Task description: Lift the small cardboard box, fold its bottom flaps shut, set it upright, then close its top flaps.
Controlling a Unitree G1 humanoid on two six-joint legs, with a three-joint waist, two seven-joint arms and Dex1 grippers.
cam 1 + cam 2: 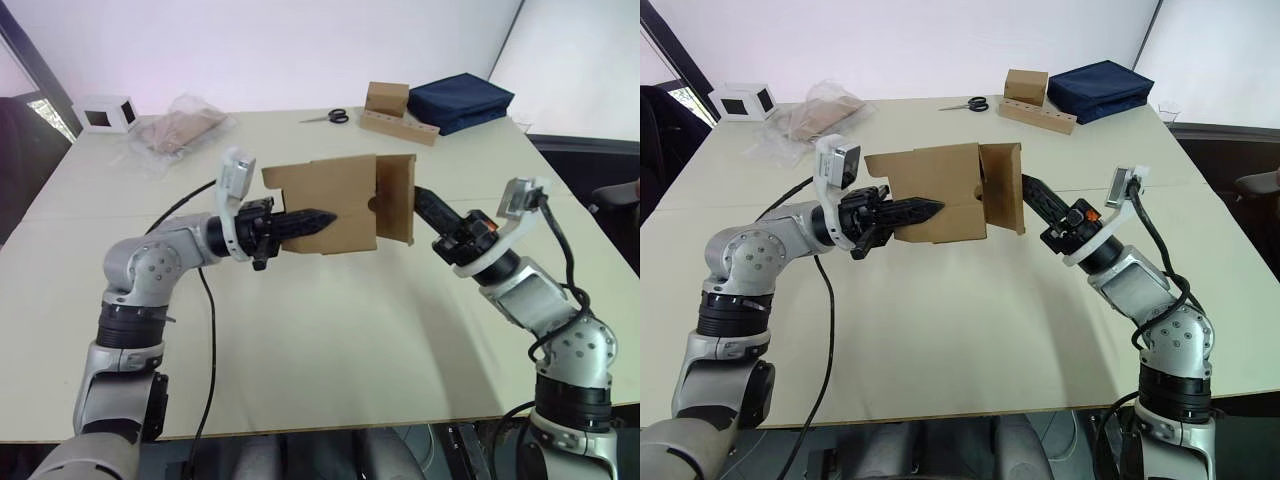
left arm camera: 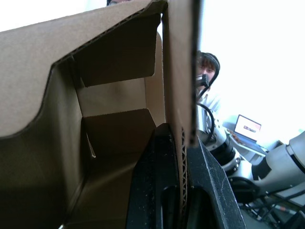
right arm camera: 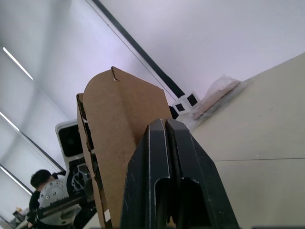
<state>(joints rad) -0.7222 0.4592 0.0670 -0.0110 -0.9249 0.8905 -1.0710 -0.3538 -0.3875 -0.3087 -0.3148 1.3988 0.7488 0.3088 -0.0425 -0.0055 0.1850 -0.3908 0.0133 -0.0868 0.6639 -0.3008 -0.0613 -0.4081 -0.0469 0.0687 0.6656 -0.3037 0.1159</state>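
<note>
Brown corrugated card, the small cardboard box (image 1: 330,205) hangs in the air above the middle of the table (image 1: 330,340), held lying on its side between the two arms. The left gripper (image 1: 322,219) comes in from 9 o'clock and pinches one side wall between its fingers (one inside, one outside), while the right gripper (image 1: 1028,190), fingers pressed together, pushes from 3 o'clock on the bottom flaps (image 1: 397,200). Bare tabletop lies beneath and toward 6 o'clock; the scissors (image 1: 328,117) and blue bag (image 1: 460,100) sit well apart near the 12 o'clock edge.

I see a cream worktop (image 1: 330,330); at its far edge lie scissors (image 1: 328,117), a navy bag (image 1: 460,100), a white box (image 1: 105,113) and a plastic bag (image 1: 180,128).
</note>
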